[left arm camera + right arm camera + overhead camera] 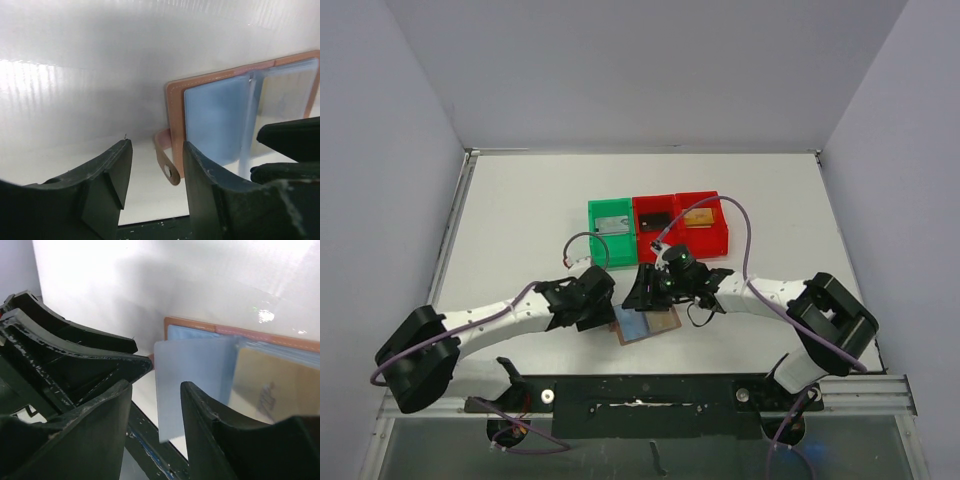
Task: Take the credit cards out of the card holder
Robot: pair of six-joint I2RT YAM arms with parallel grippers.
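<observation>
The brown card holder [647, 324] lies open near the table's front edge, its light-blue sleeves [220, 115] showing. A tan card [270, 385] sits in a right-hand sleeve. My left gripper [156, 150] stands open at the holder's left edge; the snap tab [167, 165] hangs between its fingers without being pinched. My right gripper [156, 387] is open just above the holder, and a loose blue sleeve page [190, 380] stands up beside its right finger [210, 415]. From above, the left gripper [605, 310] and right gripper [640, 298] meet over the holder.
Behind the holder stand a green bin [612, 232] holding a grey card and two red bins [682, 222] with a dark card and a gold card. The black base rail [650, 392] runs just in front of the holder. Purple cables loop over both arms.
</observation>
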